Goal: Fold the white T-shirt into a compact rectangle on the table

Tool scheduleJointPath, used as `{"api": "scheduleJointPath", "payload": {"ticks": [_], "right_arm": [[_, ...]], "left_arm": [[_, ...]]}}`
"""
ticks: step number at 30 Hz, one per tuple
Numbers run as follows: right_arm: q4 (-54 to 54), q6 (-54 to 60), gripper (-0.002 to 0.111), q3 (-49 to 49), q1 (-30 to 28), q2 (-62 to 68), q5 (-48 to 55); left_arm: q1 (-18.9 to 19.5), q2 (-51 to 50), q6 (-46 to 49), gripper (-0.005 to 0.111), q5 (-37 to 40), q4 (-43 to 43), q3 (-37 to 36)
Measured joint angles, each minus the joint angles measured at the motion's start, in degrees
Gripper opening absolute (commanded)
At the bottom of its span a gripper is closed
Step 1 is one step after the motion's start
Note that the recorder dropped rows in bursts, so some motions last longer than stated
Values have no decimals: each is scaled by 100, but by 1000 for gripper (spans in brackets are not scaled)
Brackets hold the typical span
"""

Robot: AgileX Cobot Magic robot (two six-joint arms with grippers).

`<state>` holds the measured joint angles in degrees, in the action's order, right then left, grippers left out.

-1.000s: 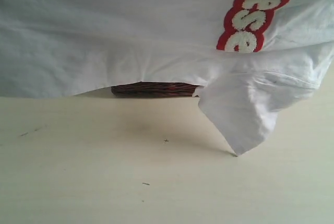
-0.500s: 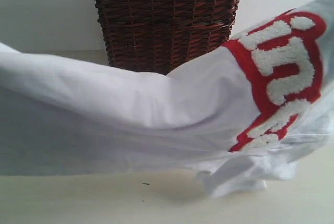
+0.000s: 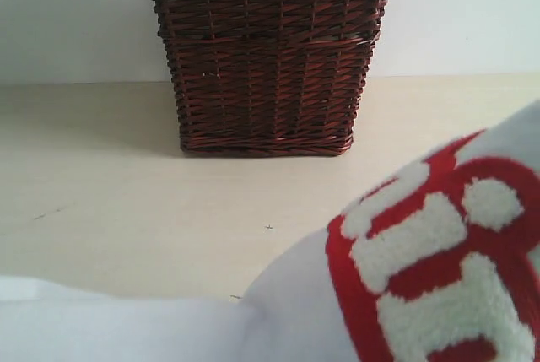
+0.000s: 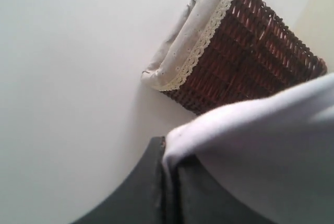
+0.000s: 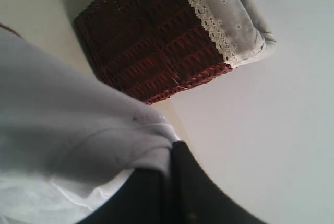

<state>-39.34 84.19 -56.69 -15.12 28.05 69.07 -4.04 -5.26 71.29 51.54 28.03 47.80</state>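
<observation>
**Exterior view.** The white T-shirt (image 3: 169, 332) fills the lower edge and lower right corner, close to the lens. Its red band (image 3: 342, 286) with fuzzy white letters (image 3: 405, 248) faces me. Beyond it lies the pale desk (image 3: 101, 176), and a dark wicker basket (image 3: 261, 58) stands at the far side against a light wall (image 3: 76, 16). From here I cannot tell whether any part of the shirt rests on the desk.

**Left wrist view.** The left claw (image 4: 168, 182) is pressed together on an edge of the white cloth. A rolled fold of fabric emerges right at its dark fingers (image 4: 141, 192), and the rest of the shirt spreads away from the tips. The basket, with its grey lace-trimmed liner (image 4: 193, 41), sits well apart from the claw, behind the cloth.

**Right wrist view.** The right claw (image 5: 169, 177) is likewise clamped on the shirt. A bunched hem is pinched between its two dark fingers (image 5: 198, 198), and the cloth drapes outward from the grip. The basket stands beyond the fabric and touches neither claw.

Both claws thus hold the garment at separate edges, and it hangs between them in front of the basket.
</observation>
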Motion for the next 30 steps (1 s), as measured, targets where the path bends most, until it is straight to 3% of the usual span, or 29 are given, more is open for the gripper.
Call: {"api": "scheduleJointPath", "payload": {"ticks": [13, 20, 30], "right_arm": [[480, -1329, 0, -5, 0, -1770, 130], [880, -1705, 0, 19, 0, -1851, 194], [1409, -1583, 0, 1224, 0, -1841, 164]], "left_arm": [[0, 510, -995, 0, 1324, -12, -33], [0, 510, -1466, 0, 808, -891, -846], [0, 510, -1566, 0, 10, -862, -2423]]}}
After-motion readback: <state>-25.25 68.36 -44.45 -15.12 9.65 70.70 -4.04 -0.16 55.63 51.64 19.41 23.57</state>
